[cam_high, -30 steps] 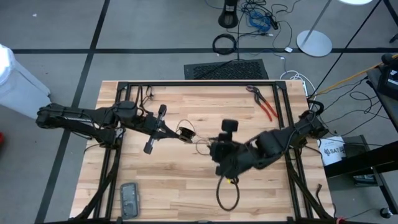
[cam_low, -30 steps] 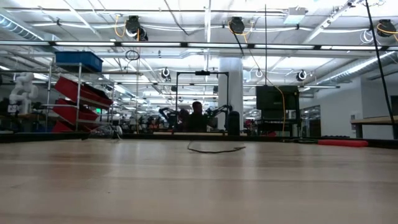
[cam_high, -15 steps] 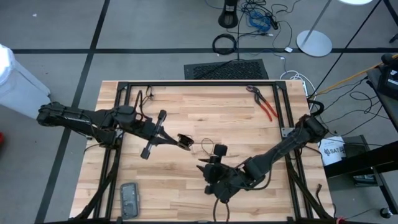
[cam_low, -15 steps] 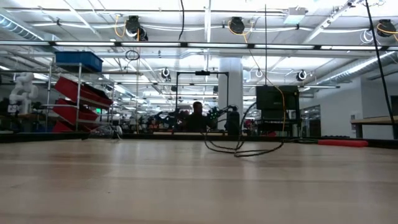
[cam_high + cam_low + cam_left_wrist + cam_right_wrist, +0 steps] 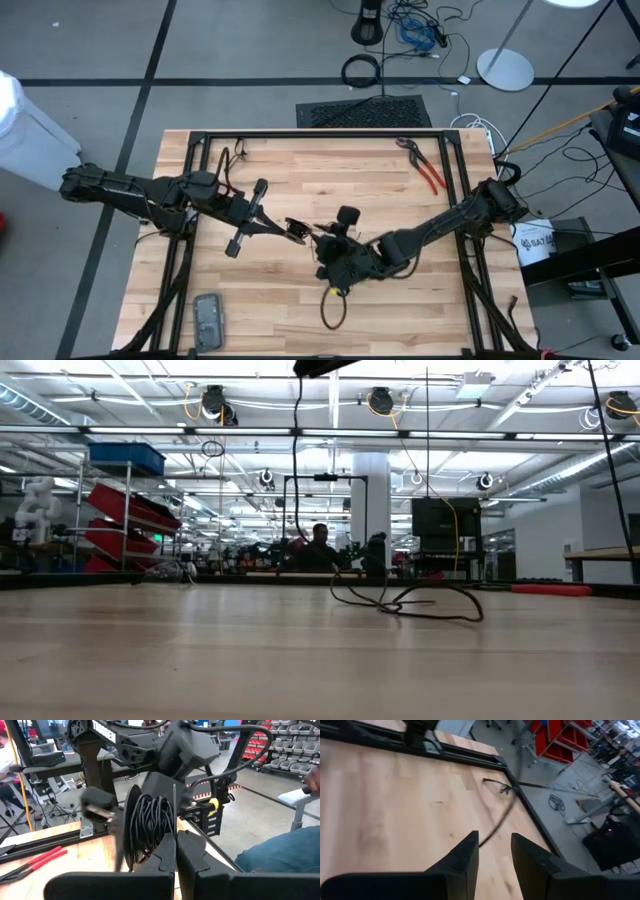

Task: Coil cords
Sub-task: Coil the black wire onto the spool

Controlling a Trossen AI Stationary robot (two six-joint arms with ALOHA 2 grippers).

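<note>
The thin black cord is partly wound into a coil (image 5: 150,822) on a spool, on whose rim my left gripper (image 5: 297,228) is shut, above the table's middle. From there the cord runs to my right gripper (image 5: 333,283), which stands open just to the right of it and nearer the front edge. A strand (image 5: 496,822) passes between the right gripper's fingers. The slack rest lies in loops on the wood around the table's middle. In the low view, loose loops (image 5: 410,603) rest on the table and one strand (image 5: 298,460) rises out of the picture's top. My left gripper pinches the thin rim of the cord's spool between its two shut fingers. The fingers come about level from the table's left. The coil stands upright in front of them, lifted clear of the table. My right gripper has the strand between its open fingers (image 5: 465,855); I cannot tell whether it touches them.
Red-handled pliers (image 5: 428,170) lie at the far right. A grey flat device (image 5: 208,318) lies at the near left corner. Black frame rails (image 5: 320,133) run along the table's edges. People sit far behind the table (image 5: 318,545).
My right gripper has come down toward the table and gone toward its left edge, tipping forward. More of the cord has dropped onto the wood and spread into loops there.
</note>
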